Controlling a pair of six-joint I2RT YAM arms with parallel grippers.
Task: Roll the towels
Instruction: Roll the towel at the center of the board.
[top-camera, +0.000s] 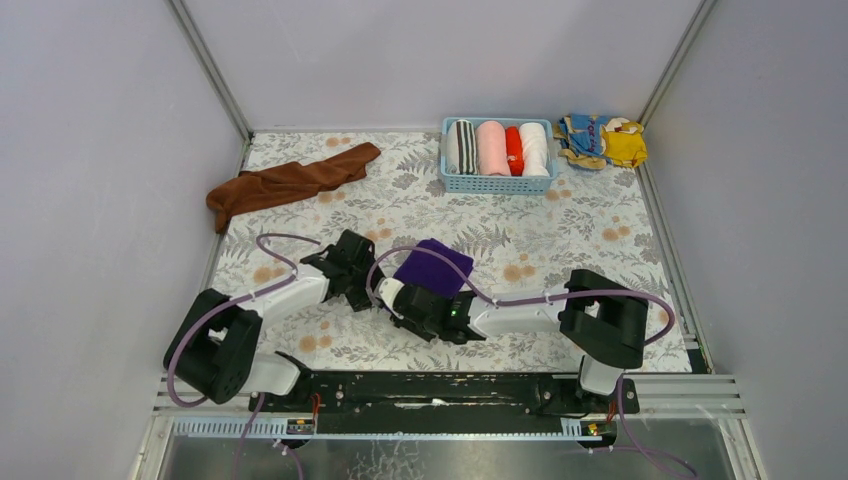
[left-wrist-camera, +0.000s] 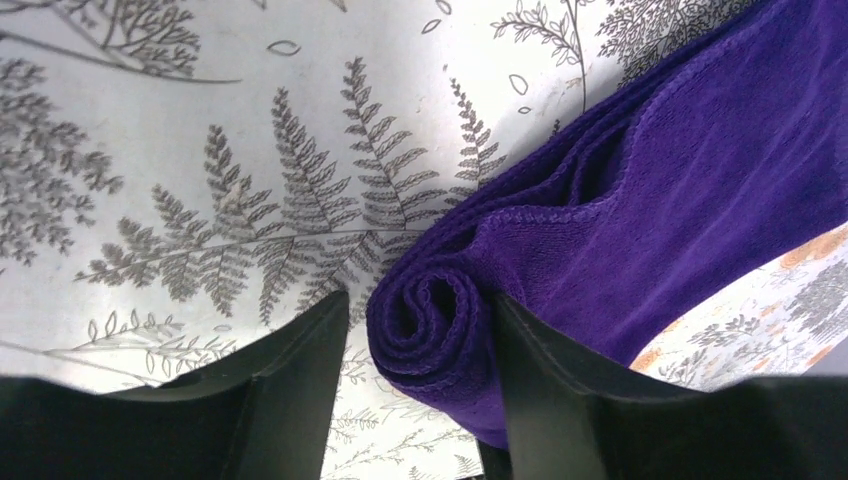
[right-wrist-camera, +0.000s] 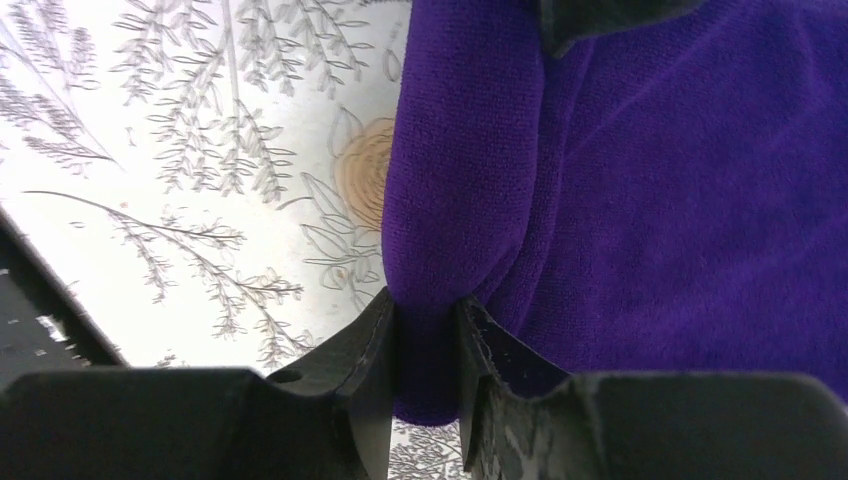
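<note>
The purple towel lies on the fern-print table in front of both arms, its near edge wound into a roll. In the left wrist view the roll's spiral end sits between the fingers of my left gripper. That gripper is open: the right finger touches the roll and the left finger stands clear of it. My right gripper is shut on the other part of the roll, pinching the purple towel. From above, the left gripper and right gripper meet at the towel's near-left edge. The rust-brown towel lies crumpled at the back left.
A blue basket at the back holds striped, pink, red and white rolled towels. A yellow-and-blue patterned cloth lies to its right. Grey walls close the table on three sides. Purple cables loop over both arms.
</note>
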